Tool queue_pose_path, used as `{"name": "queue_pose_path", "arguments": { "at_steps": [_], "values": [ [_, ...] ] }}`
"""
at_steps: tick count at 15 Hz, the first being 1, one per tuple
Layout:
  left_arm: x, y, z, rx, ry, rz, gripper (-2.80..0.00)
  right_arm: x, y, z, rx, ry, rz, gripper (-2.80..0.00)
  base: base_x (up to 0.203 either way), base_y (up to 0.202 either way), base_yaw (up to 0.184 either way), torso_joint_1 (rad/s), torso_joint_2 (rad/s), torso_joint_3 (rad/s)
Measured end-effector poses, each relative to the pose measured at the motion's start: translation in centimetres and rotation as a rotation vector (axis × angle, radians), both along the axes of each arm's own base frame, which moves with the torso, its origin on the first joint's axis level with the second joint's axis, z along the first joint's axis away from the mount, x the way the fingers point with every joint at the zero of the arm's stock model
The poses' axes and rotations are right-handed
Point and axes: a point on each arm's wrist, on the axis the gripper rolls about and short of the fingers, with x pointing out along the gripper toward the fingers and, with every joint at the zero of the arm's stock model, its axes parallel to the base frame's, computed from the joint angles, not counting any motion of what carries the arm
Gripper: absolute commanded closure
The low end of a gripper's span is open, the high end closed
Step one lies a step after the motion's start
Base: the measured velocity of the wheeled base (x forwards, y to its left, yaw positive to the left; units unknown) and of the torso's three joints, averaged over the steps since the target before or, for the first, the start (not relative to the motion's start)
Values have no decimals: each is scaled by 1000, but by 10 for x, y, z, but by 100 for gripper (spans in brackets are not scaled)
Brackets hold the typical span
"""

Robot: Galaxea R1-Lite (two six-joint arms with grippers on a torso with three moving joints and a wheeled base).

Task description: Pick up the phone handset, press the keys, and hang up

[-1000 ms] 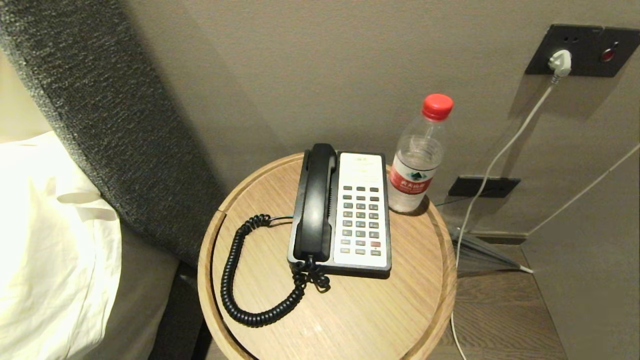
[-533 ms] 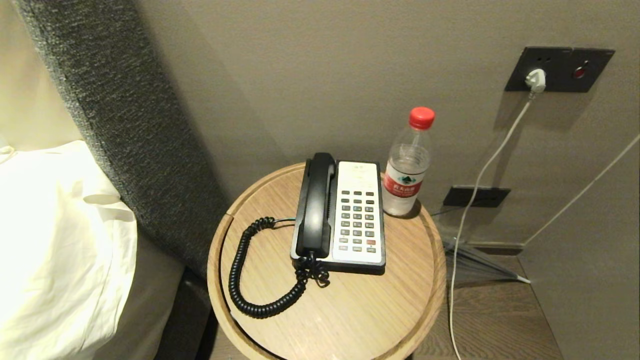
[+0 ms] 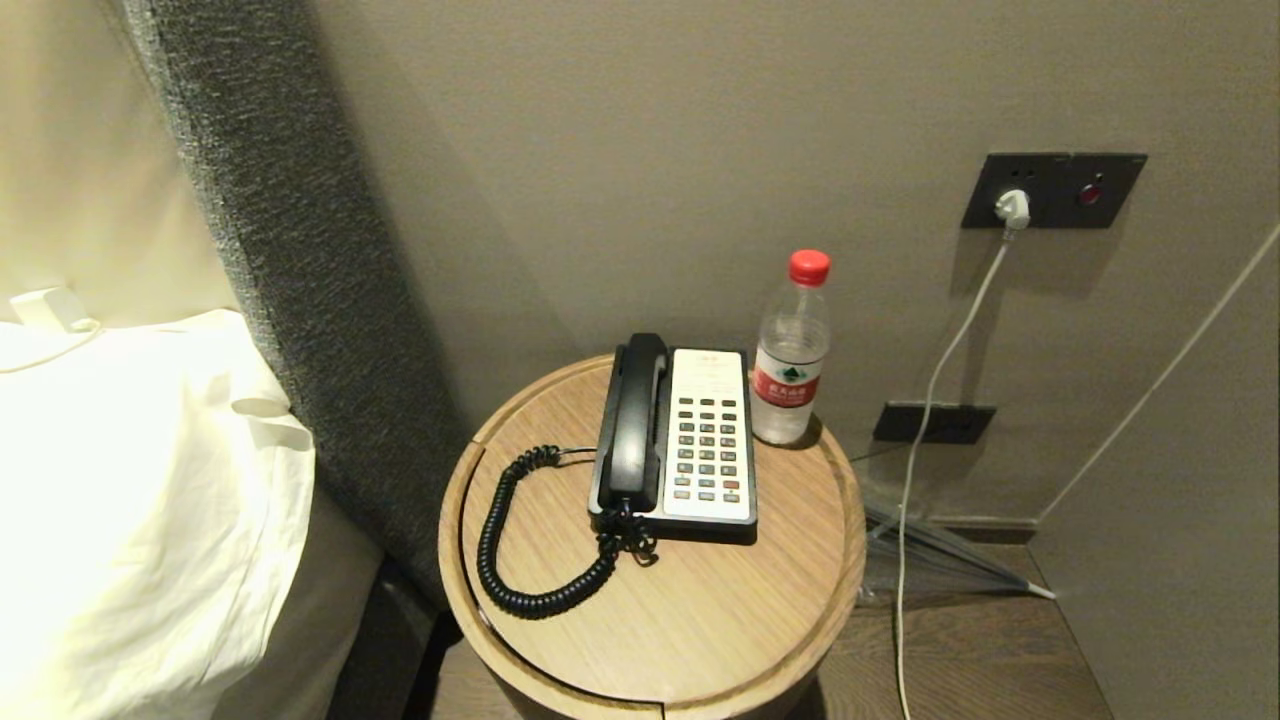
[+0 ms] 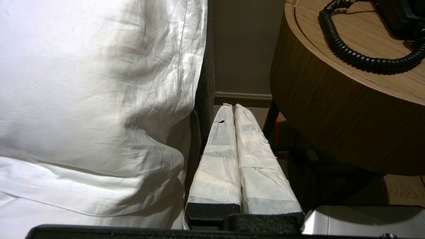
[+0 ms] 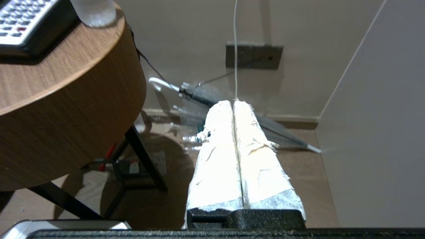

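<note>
The black phone handset [image 3: 636,420] lies in its cradle on the left side of the phone base [image 3: 712,400], whose white face carries the keys [image 3: 708,450]. Its coiled cord [image 3: 515,540] loops over the round wooden table [image 3: 650,640]. The cord [image 4: 352,56] also shows in the left wrist view. Neither arm appears in the head view. My left gripper [image 4: 232,105] is shut and empty, low between the bed and the table. My right gripper [image 5: 233,101] is shut and empty, low to the right of the table, whose top shows the keys [image 5: 20,16].
A water bottle [image 3: 790,360] with a red cap stands right of the phone. White bedding [image 3: 130,520] and a grey headboard [image 3: 300,260] flank the table's left. A white cable [image 3: 925,420] hangs from a wall socket [image 3: 1050,190]; an umbrella [image 5: 232,106] lies on the floor.
The whole head view has shifted: the table, phone and bottle now look smaller and sit lower in the picture. The phone itself has not moved on the table.
</note>
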Motion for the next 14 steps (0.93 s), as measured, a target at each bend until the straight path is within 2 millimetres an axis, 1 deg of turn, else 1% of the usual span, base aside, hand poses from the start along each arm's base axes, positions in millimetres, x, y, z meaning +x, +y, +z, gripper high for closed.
{"name": "queue_pose_path", "arguments": {
  "at_steps": [14],
  "values": [
    [0, 0, 0, -2, -2, 0, 0, 0, 0, 0, 0, 0, 0, 0, 0, 0, 0, 2, 3, 202]
  ]
}}
